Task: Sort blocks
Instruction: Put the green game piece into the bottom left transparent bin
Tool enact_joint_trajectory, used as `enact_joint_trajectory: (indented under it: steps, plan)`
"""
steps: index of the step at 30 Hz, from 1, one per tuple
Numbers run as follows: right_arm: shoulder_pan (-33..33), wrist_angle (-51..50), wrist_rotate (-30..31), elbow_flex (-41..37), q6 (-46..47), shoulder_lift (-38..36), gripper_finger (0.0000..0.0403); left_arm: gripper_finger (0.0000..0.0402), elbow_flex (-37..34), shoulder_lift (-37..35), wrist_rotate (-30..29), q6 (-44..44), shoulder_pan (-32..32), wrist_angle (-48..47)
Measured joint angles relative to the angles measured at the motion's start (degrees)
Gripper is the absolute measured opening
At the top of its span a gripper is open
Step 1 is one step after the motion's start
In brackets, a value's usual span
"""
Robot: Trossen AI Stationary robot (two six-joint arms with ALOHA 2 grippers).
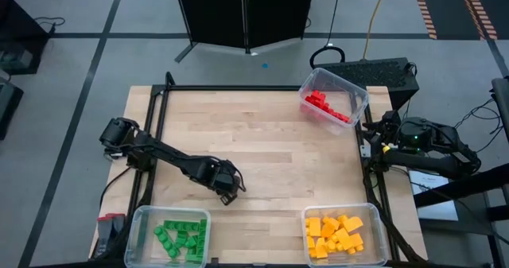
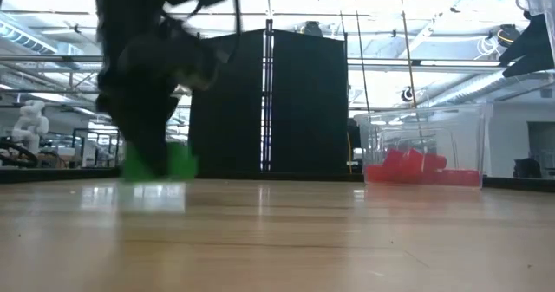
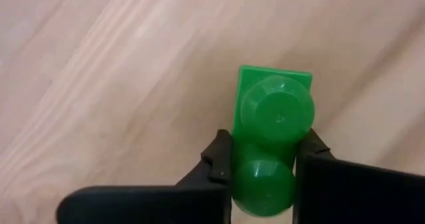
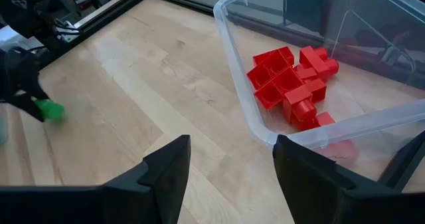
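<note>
Clamped around a green brick [image 3: 273,141], my left gripper [image 1: 228,190] sits low over the wooden table [image 1: 262,141], near its front edge, close to the bin of green bricks [image 1: 169,236]. My right gripper [image 4: 229,177] waits with fingers apart beside the bin of red bricks [image 1: 332,99]. Yellow-orange bricks [image 1: 334,234] fill a third bin at the front right corner.

Three bins on table [image 1: 262,141]: one [image 1: 333,98] at far right corner w/ blocks [image 1: 328,106] inside, two at near edge [image 1: 169,236] [image 1: 343,234], left & right.
</note>
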Motion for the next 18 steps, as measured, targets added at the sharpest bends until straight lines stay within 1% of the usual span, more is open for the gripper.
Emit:
enact_joint_trajectory:
  steps: [4, 7, 9, 14, 18]
  plan:
    - [0.0, 0.0, 0.0, 0.0, 0.0, 0.0, 0.0208, 0.0015, 5.0, -0.3, 0.0, 0.0, 0.0, -1.9]
    - [0.0, 0.0, 0.0, 0.0, 0.0, 0.0, 0.0208, 0.0014, 10.1, -0.3, 0.0, 0.0, -0.1, -6.0]
    - [0.0, 0.0, 0.0, 0.0, 0.0, 0.0, 0.0208, 0.0014, 14.7, -0.3, 0.6, 0.3, -0.4, -10.5]
    - [0.0, 0.0, 0.0, 0.0, 0.0, 0.0, 0.0208, 0.0014, 29.5, -0.4, 0.9, 1.5, -2.6, -27.2]
    - [0.0, 0.0, 0.0, 0.0, 0.0, 0.0, 0.0208, 0.0014, 41.3, -0.5, 1.0, -0.4, -6.1, -37.0]
